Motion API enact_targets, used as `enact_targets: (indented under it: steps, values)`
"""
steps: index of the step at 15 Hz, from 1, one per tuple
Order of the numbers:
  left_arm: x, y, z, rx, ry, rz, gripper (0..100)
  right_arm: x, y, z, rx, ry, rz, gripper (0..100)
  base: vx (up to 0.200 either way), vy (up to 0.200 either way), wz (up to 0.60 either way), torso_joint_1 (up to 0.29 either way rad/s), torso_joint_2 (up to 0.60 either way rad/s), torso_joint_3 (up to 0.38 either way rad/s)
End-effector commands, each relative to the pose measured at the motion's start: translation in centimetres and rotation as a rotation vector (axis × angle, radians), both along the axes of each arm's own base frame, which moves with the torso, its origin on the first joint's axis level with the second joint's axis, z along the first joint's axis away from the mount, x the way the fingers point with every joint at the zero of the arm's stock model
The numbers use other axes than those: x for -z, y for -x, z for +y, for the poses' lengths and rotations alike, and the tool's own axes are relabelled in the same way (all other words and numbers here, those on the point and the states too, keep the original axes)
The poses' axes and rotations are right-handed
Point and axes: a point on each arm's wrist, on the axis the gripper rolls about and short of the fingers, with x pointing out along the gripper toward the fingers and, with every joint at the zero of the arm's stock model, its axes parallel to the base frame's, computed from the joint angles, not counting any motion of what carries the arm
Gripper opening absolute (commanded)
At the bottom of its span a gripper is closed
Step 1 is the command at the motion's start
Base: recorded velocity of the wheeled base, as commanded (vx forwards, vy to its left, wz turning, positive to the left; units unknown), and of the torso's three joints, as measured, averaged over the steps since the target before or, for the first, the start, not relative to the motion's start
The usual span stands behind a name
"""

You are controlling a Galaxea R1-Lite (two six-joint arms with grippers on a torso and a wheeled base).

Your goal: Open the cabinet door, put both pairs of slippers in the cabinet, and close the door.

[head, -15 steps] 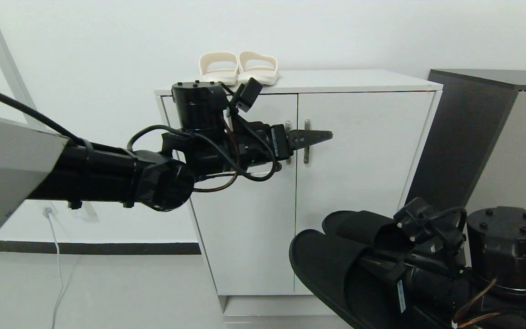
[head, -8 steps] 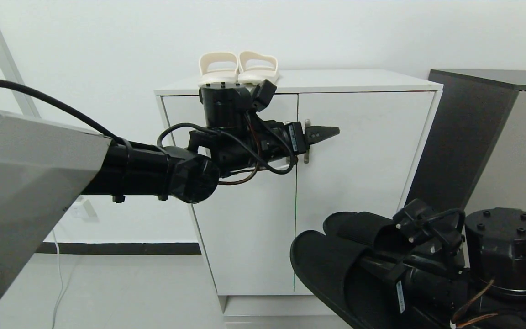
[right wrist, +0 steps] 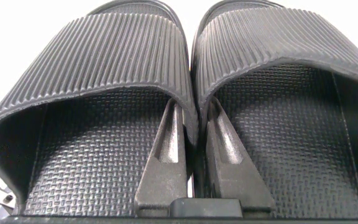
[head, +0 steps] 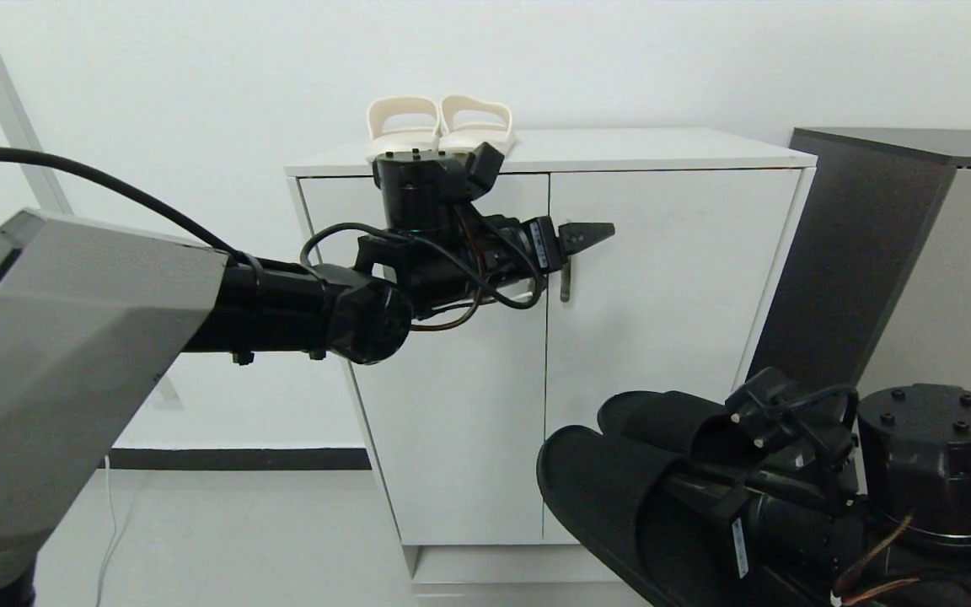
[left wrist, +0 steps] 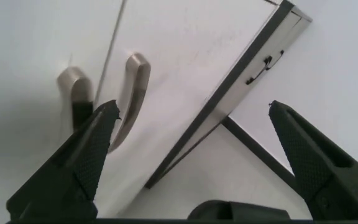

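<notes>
Where the 2 doors of the white cabinet (head: pixel 662 354) meet, the left fingers (left wrist: pixel 82 165) are spread wide and hold nothing. The right door's handle (left wrist: pixel 134 87) lies between them, just inside 1 fingertip; whether it touches cannot be told. The left door's handle (left wrist: pixel 73 84) stands just beside it, partly behind that same finger. In the head view these fingers (head: pixel 588 233) are level with the top of the right door's handle (head: pixel 565 282), and both doors are shut.

The right fingers (right wrist: pixel 166 158) are drawn close together, 1 inside each of the black slippers (right wrist: pixel 104 74), pinching the pair's adjoining inner edges under the ribbed straps. The black slippers (head: pixel 620 489) are held side by side, low before the right door.

The cream slippers (head: pixel 439 126) lie side by side on the cabinet's top, above the left door. A dark cabinet (head: pixel 865 253) stands just beside the white one on its right.
</notes>
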Motion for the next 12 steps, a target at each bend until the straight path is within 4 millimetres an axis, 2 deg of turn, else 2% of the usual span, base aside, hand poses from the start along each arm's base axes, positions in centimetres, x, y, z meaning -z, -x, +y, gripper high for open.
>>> enact_targets:
  steps: [1,10,11,12]
  values:
    - [0.6,-0.3,-0.5,0.004,-0.01,0.019,100,0.0,-0.1,0.0,0.002,0.001,0.001,0,0.0,0.0,0.0,0.0,0.0,0.0]
    - [1.9,-1.3,-1.7,0.017,-0.02,0.035,100,0.1,-0.1,0.0,0.002,0.002,0.002,0,0.0,0.0,0.0,0.0,0.0,0.0]
    - [2.0,-1.2,-1.8,0.018,-0.02,0.035,0,0.2,0.0,0.0,0.001,0.004,0.005,0,0.0,0.0,0.0,0.0,0.0,0.0]
    - [1.8,-1.1,-1.8,0.02,-0.017,0.034,0,0.2,0.0,-0.1,0.003,0.005,0.006,0,0.0,0.0,0.0,0.0,0.0,0.0]
